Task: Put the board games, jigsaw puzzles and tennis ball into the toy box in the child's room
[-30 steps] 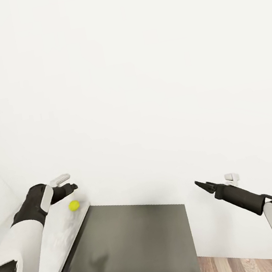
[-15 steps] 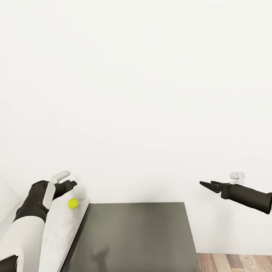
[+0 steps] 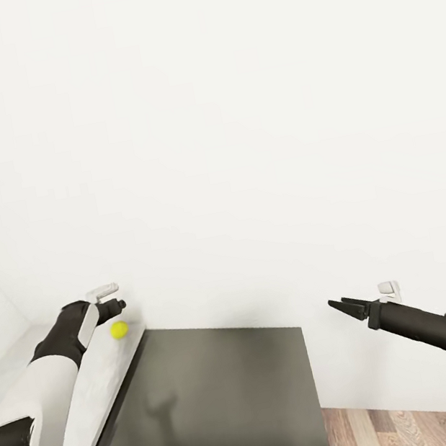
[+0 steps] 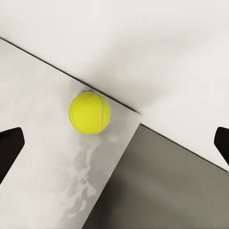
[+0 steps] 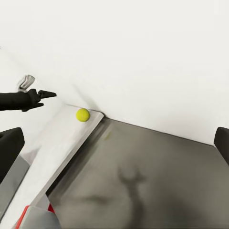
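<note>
**Left arm closes on the ball at the desk's far corner**

While the right gripper hangs out over the floor side with its fingers splayed and nothing between them, the job plainly belongs to the other arm. From where I stand, the tennis ball sits on the pale slab of the table, tight in the far corner against the wall and right at the edge where the top steps down to the dark lower section. The left gripper hovers just beside it, above and a touch toward the wall, so the ball lies at about six o'clock from the fingertips in the head view. Seen from the left wrist camera, the ball rests between the two widely parted fingers, a little nearer one of them, with nothing gripped. A round ball has no long axis to line up with, so I judge a short drop is needed.
</note>
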